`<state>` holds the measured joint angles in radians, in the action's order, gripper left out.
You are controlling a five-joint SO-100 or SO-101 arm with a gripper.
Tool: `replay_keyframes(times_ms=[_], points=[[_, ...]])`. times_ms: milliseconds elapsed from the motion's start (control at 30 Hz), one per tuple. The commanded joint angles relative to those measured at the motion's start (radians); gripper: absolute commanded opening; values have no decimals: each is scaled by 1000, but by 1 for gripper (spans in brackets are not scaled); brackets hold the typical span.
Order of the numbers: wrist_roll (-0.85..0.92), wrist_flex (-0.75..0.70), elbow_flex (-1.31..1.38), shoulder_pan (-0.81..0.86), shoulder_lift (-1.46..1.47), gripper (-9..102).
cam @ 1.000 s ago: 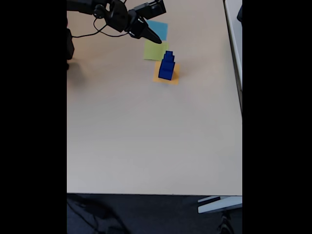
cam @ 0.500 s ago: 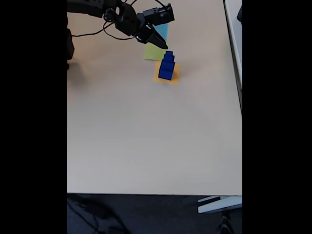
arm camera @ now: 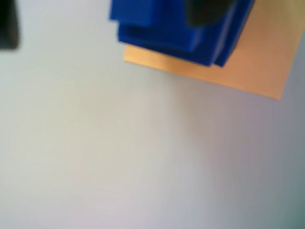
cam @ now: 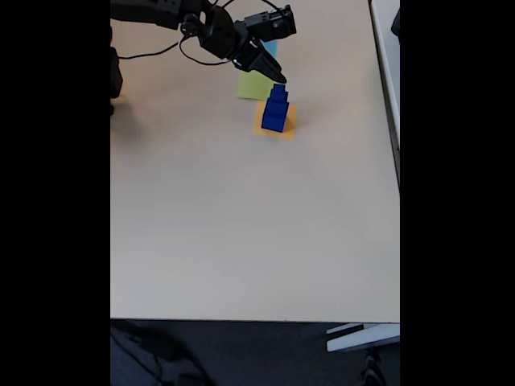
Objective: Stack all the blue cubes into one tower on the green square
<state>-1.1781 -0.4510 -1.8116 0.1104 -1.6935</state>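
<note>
In the fixed view the blue cubes stand as one tapering tower (cam: 274,111) on an orange paper square (cam: 286,129). The green square (cam: 252,87) lies bare just up-left of it. My gripper (cam: 279,79) hangs right above the tower's top cube. The wrist view shows the blue cubes (arm camera: 162,26) on the orange square (arm camera: 252,62). There my gripper (arm camera: 107,33) looks open. One dark finger (arm camera: 8,24) is at the left edge. The other finger (arm camera: 207,10) is over the cubes. Nothing is held.
A light-blue paper square (cam: 270,48) lies behind the green one, partly covered by the arm (cam: 161,12). A black cable (cam: 153,53) loops at the back left. The tabletop (cam: 241,225) runs bare to the near edge.
My gripper has swung right and down, from over the light-blue and green squares to just above the tower's top. The cubes have not moved.
</note>
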Motion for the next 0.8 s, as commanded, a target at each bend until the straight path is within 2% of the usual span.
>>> replay_keyframes(times_ms=[0,767], points=[[-15,-15,67,-2,-6,18],[-55,-21,74,6,43,18]])
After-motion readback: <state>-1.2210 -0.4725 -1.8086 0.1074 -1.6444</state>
